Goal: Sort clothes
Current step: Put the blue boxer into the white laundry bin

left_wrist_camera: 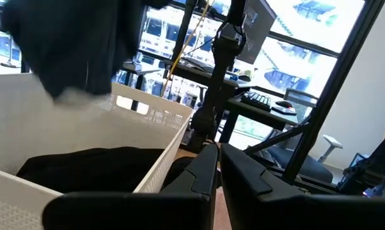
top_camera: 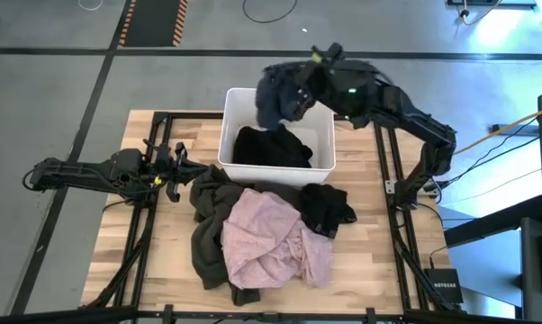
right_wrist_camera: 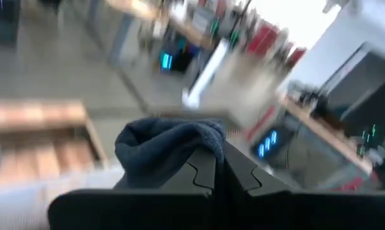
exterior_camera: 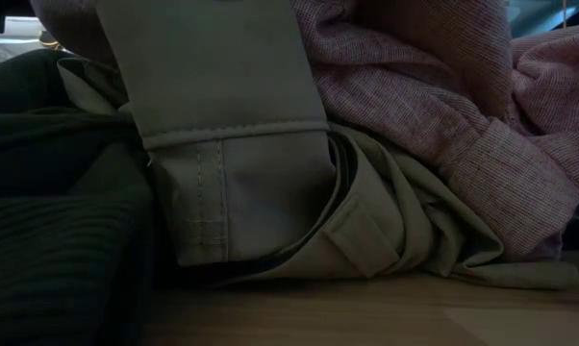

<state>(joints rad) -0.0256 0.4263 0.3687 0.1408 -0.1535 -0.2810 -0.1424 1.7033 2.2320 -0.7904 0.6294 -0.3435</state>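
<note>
The dark blue-grey garment [top_camera: 275,94] hangs limp over the white bin [top_camera: 230,126] — soft, light, best pinched at 1 bunched fold — clenched in the right gripper [right_wrist_camera: 219,167]. Left gripper [left_wrist_camera: 219,167] waits beside, jaws pressed together.

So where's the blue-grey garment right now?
In the high view the blue-grey garment hangs from the shut right gripper over the far edge of the white bin, above the black clothes inside.
</note>
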